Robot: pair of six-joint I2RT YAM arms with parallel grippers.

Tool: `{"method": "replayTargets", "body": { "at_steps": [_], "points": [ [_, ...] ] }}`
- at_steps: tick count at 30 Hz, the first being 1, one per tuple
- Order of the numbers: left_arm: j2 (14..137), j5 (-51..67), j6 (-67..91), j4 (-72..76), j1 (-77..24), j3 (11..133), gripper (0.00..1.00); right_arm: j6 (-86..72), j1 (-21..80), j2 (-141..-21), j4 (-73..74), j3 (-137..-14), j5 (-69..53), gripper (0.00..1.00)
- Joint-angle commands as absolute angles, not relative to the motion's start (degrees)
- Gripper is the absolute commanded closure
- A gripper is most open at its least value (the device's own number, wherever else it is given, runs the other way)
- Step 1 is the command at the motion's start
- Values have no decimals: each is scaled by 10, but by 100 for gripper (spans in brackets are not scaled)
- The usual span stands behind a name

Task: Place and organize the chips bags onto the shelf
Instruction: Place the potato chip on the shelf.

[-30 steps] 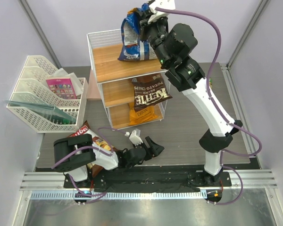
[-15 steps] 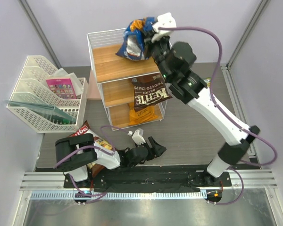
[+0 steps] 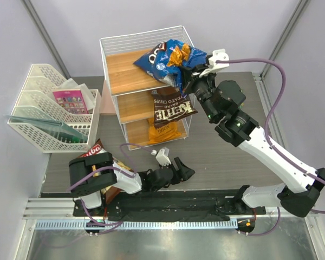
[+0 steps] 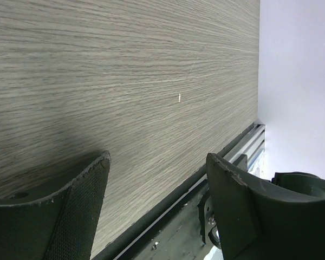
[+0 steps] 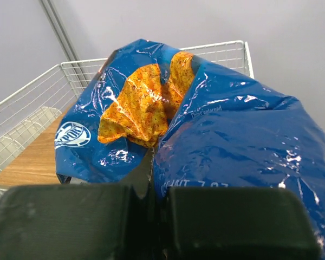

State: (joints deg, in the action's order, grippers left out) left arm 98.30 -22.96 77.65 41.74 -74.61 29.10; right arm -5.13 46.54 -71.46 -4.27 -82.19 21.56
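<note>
Blue Doritos bag (image 3: 170, 59), crumpled, hung clamped between the jaws of the right gripper (image 3: 187, 75), above the top board of the shelf (image 3: 124, 70); brown Kettle bag (image 3: 173, 108) and orange bag (image 3: 163, 131) lay on tiers below.

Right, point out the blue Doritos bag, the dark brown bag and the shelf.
blue Doritos bag (image 3: 156, 58): top view, blue front.
dark brown bag (image 3: 171, 112): top view, white lettering.
shelf (image 3: 123, 73): top view, bare top board.

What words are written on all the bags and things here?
"Kettle BRAND POTATO CHIPS" on the brown bag.
"DIJON" on the orange bag.
On the blue bag: print too crumpled and blurred to read.
On the near-left bag: red letters partly hidden, unreadable.
On the pink card: too small to read.
</note>
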Motion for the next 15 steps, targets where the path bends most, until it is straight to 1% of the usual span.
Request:
{"method": "replayTargets", "body": {
  "at_steps": [1,10,13,15],
  "points": [
    [1022,-195,753,263,-750,259,26,-82,469,-748,-50,-814,212,99],
    [1017,-195,755,263,-750,249,26,-101,469,-813,-51,-868,204,99],
    [1018,-196,756,266,-750,247,26,-105,468,-823,-41,-884,214,99],
    [1020,-193,756,270,-750,245,26,-102,469,-844,-13,-917,241,99]
  ]
}}
